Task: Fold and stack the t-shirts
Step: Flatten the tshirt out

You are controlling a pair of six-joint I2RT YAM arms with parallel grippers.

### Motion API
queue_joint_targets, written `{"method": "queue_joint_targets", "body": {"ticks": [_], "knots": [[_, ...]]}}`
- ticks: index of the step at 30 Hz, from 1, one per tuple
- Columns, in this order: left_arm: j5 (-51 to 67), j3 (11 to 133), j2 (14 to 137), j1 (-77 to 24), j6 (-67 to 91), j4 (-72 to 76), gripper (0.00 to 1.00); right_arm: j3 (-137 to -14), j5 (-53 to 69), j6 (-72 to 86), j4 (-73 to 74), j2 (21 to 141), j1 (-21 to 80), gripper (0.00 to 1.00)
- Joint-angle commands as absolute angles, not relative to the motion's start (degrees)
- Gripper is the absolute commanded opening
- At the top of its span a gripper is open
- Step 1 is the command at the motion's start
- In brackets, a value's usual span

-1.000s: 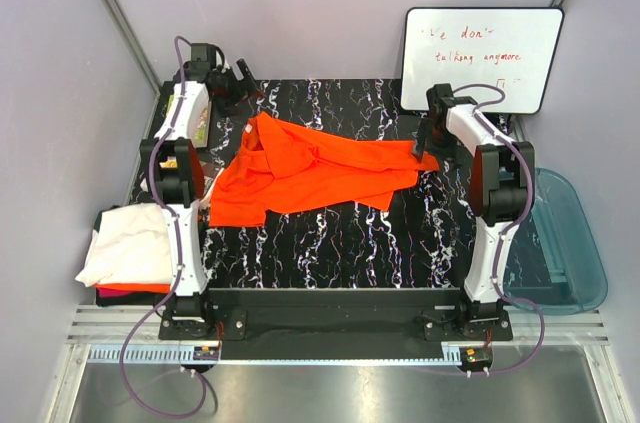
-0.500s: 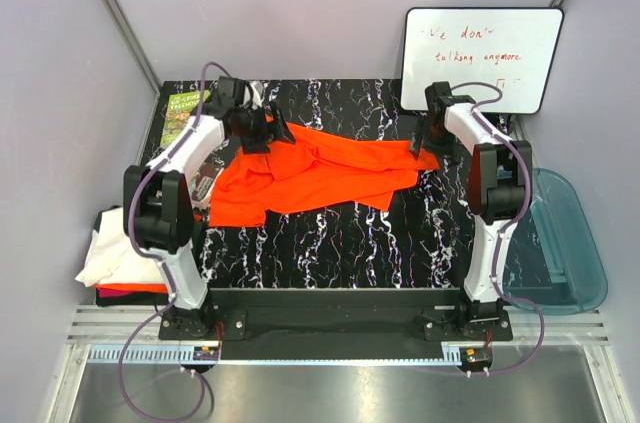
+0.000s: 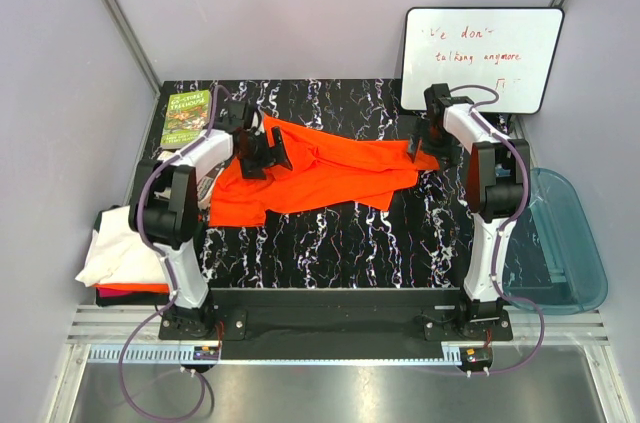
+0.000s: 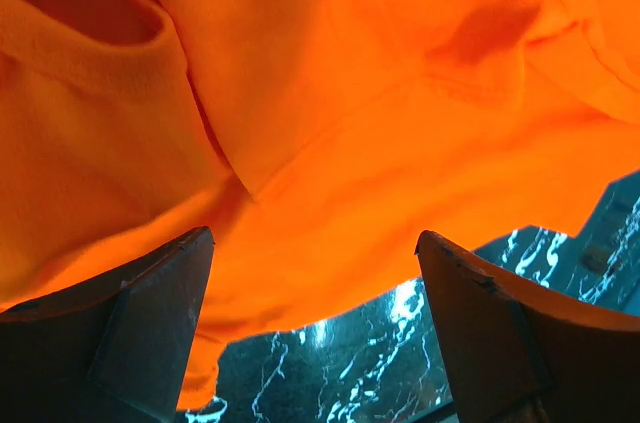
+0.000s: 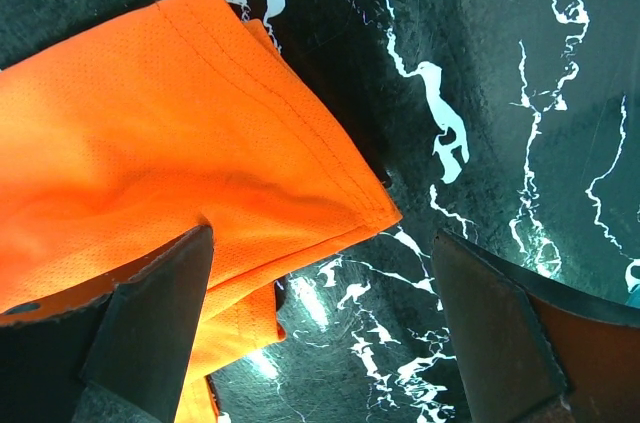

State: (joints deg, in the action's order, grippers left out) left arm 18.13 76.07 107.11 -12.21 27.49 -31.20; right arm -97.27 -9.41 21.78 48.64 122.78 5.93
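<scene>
A bright orange t-shirt (image 3: 320, 175) lies crumpled across the middle of the black marbled table (image 3: 340, 243). My left gripper (image 3: 268, 153) hovers open over its left part. In the left wrist view the orange cloth (image 4: 330, 113) fills the frame beyond the spread fingers (image 4: 160, 293), with nothing between them. My right gripper (image 3: 418, 148) stands open at the shirt's right corner (image 5: 200, 143), its left finger (image 5: 150, 323) over the cloth's edge. A white t-shirt (image 3: 120, 248) lies folded at the left edge on top of a red-orange one (image 3: 130, 289).
A small green book (image 3: 187, 115) lies at the table's back left corner. A whiteboard (image 3: 480, 55) leans at the back right. A translucent blue tub (image 3: 565, 243) sits off the table's right side. Grey walls close in both sides.
My left arm has swung from the back left corner over onto the orange shirt, uncovering the green book. Its jaws have narrowed slightly. The right arm has barely moved.
</scene>
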Motion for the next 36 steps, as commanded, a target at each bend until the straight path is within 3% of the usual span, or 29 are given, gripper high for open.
{"method": "queue_joint_targets", "body": {"ticks": [1, 5, 8, 9, 11, 12, 13, 14, 24, 29, 31, 32, 33, 36], "knots": [[16.0, 79.9, 110.3, -12.1, 28.7, -28.5, 0.87, -98.7, -9.4, 20.1, 47.6, 121.6, 5.7, 0.98], [15.6, 81.7, 114.1, -12.4, 28.7, -28.0, 0.86, -99.2, -9.7, 20.0, 47.6, 121.7, 5.4, 0.98], [16.3, 83.7, 115.5, -12.5, 28.9, -27.7, 0.74, -99.5, -9.7, 19.5, 47.6, 121.6, 4.9, 0.98], [16.3, 85.0, 115.8, -12.6, 29.0, -27.7, 0.60, -99.6, -9.8, 19.4, 47.6, 121.6, 4.6, 0.98], [16.6, 86.6, 117.3, -12.7, 29.0, -28.0, 0.42, -99.8, -9.8, 19.2, 47.6, 121.5, 4.3, 0.98], [17.1, 87.9, 117.7, -12.7, 29.1, -28.3, 0.17, -99.8, -9.7, 19.1, 47.6, 121.5, 4.0, 0.98], [17.1, 88.4, 117.9, -12.7, 29.3, -28.6, 0.05, -99.8, -9.7, 19.1, 47.6, 121.5, 3.7, 0.98], [17.1, 88.9, 117.7, -12.7, 29.4, -29.2, 0.00, -99.8, -9.5, 19.0, 47.6, 121.5, 3.6, 0.98], [13.5, 89.0, 111.3, -12.6, 28.9, -31.5, 0.00, -101.0, -8.5, 20.0, 47.6, 122.3, 1.8, 0.98], [14.3, 90.3, 111.5, -11.0, 29.2, -31.9, 0.00, -102.2, -2.5, 22.7, 47.6, 123.8, 0.4, 0.98], [16.3, 91.6, 112.6, -9.3, 29.5, -31.9, 0.24, -102.4, -0.9, 23.6, 47.6, 124.8, -1.4, 0.98], [17.0, 92.1, 113.0, -9.0, 29.5, -31.9, 0.32, -102.5, -0.2, 24.0, 47.6, 125.2, -1.7, 0.98], [17.6, 93.1, 113.3, -8.4, 29.4, -31.9, 0.37, -102.5, -0.1, 24.2, 47.5, 125.9, -1.8, 0.98], [18.2, 95.0, 114.3, -8.0, 28.8, -32.4, 0.37, -102.7, 1.7, 24.8, 47.7, 127.3, -2.1, 0.98]]}}
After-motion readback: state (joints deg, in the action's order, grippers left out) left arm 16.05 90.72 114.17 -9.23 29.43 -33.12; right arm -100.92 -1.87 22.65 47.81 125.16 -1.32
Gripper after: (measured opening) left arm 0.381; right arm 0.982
